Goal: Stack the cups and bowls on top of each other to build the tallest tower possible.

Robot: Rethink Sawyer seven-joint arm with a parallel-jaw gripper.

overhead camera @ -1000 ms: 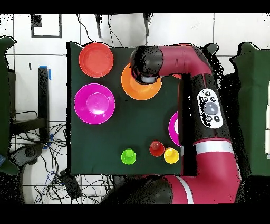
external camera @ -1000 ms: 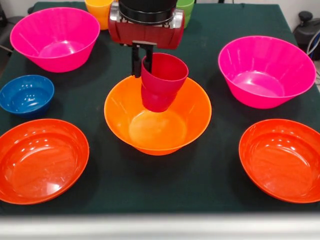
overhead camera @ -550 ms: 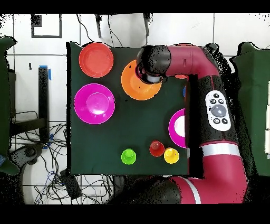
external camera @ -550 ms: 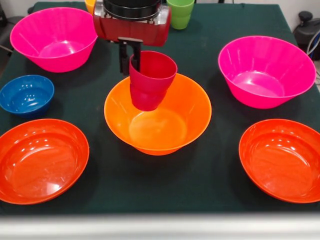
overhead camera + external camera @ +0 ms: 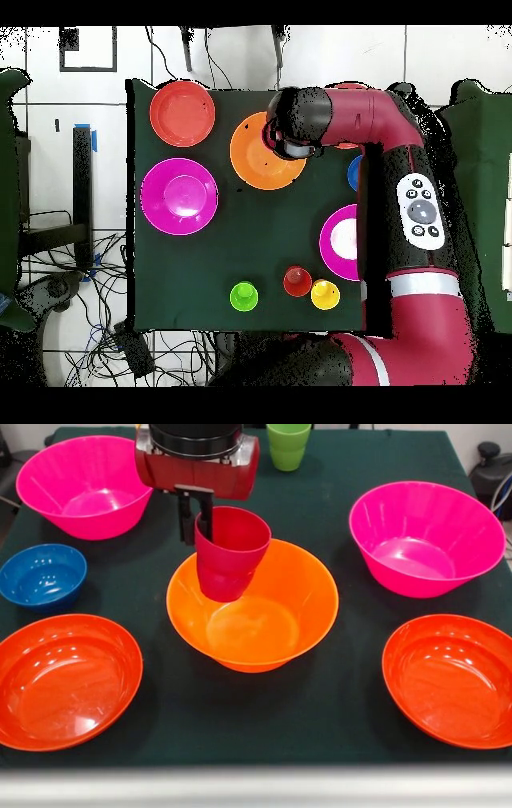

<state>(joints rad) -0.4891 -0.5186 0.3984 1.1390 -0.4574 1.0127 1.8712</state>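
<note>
My gripper [image 5: 200, 526] is shut on the rim of the red cup [image 5: 228, 556], one finger inside it and one outside. The cup hangs slightly tilted over the far left part of the large orange bowl [image 5: 264, 624], its base above the bowl. In the overhead view the arm's wrist [image 5: 292, 132] covers the cup and the orange bowl's [image 5: 255, 155] right side. The small blue bowl [image 5: 42, 576] sits at the left. A green cup [image 5: 288, 444] stands at the far edge. The overhead view shows the green cup [image 5: 244, 296], another red cup [image 5: 297, 281] and the yellow cup [image 5: 325, 294] in a row.
Two big pink bowls [image 5: 84, 484] [image 5: 428, 536] stand far left and right. Two shallow red-orange bowls [image 5: 64, 680] [image 5: 452, 680] lie near the front corners. The dark green cloth [image 5: 264, 728] ends at the table's front edge.
The gripper has carried the red cup leftward in the front view, from above the orange bowl's middle toward its left rim. The green cup behind it is now uncovered.
</note>
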